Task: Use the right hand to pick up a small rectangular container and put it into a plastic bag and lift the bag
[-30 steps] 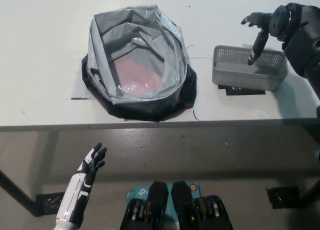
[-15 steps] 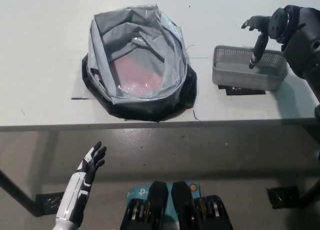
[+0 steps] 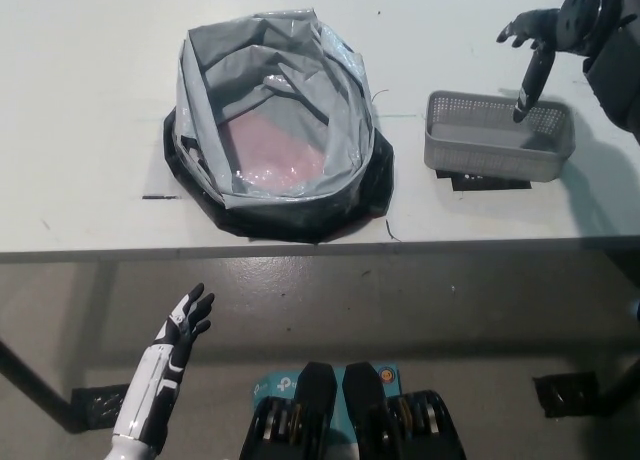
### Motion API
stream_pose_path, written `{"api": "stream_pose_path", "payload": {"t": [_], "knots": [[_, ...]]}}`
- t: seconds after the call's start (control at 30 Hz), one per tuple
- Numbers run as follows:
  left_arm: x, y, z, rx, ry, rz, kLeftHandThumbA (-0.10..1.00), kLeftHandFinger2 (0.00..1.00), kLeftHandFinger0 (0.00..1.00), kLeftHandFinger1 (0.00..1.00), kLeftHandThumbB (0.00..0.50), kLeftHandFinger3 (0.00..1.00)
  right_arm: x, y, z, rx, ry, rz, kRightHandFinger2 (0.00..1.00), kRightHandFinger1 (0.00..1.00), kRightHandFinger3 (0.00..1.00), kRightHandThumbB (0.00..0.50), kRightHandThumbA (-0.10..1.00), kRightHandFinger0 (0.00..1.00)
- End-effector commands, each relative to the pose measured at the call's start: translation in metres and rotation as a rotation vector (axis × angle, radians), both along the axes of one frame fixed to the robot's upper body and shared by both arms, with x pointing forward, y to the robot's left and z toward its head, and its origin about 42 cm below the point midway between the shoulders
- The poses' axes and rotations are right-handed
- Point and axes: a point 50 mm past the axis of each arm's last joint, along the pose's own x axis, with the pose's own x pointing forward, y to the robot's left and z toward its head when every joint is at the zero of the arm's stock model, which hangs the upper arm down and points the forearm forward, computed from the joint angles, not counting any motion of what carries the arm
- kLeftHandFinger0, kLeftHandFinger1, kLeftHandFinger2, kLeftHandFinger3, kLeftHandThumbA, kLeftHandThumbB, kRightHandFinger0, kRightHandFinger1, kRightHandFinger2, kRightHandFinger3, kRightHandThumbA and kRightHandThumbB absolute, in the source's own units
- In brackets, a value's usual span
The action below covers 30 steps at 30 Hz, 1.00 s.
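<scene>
Low at the left, below the table edge, white left hand (image 3: 183,325) — idle, fingers spread, empty. Mid-table, plastic bag (image 3: 275,120) propped wide open, ready for loading. Further right, small grey container (image 3: 497,135); above its far end, black right hand (image 3: 535,42) — fingers apart, one reaching down, possibly touching the rim, holding nothing.

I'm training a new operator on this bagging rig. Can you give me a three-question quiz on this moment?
1. True or false: the gray basket is inside the bag.
2. The right hand is: A) over the basket's far right corner, B) inside the bag, C) under the table.
3. Fill in: the left hand is open below the table's ____ edge.

Key: 1 false; 2 A; 3 near.
</scene>
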Motion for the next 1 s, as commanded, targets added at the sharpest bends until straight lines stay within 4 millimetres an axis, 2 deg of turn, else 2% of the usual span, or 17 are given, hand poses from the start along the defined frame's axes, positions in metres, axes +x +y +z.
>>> {"api": "stream_pose_path", "payload": {"t": [0.0, 0.23, 0.63, 0.7, 0.77, 0.97], "knots": [[0.001, 0.001, 0.011, 0.026, -0.049, -0.017, 0.99, 1.00, 1.00, 1.00, 0.152, 1.00, 0.001, -0.003, 0.057, 0.034, -0.035, 0.054, 1.00, 1.00, 1.00, 0.469, 1.00, 1.00], [0.001, 0.001, 0.012, 0.019, -0.042, -0.020, 0.97, 1.00, 1.00, 1.00, 0.183, 1.00, 0.001, -0.002, 0.045, 0.048, -0.011, 0.053, 1.00, 1.00, 1.00, 0.493, 1.00, 1.00], [0.002, 0.000, 0.014, 0.023, -0.048, -0.024, 0.99, 1.00, 1.00, 1.00, 0.167, 1.00, 0.001, 0.010, 0.022, -0.003, 0.017, 0.030, 1.00, 1.00, 1.00, 0.500, 1.00, 1.00], [0.003, 0.000, 0.015, 0.023, -0.054, -0.026, 0.98, 1.00, 1.00, 1.00, 0.164, 1.00, 0.001, 0.012, 0.019, -0.015, 0.017, 0.039, 1.00, 1.00, 1.00, 0.500, 1.00, 1.00], [0.003, 0.000, 0.016, 0.023, -0.056, -0.026, 0.96, 1.00, 1.00, 1.00, 0.169, 1.00, 0.000, 0.018, 0.011, -0.098, 0.018, 0.084, 1.00, 1.00, 1.00, 0.500, 1.00, 1.00], [0.003, 0.001, 0.018, 0.012, -0.056, -0.025, 0.96, 1.00, 1.00, 1.00, 0.168, 1.00, -0.001, 0.026, -0.001, -0.121, 0.035, 0.100, 1.00, 1.00, 1.00, 0.500, 1.00, 1.00]]}}
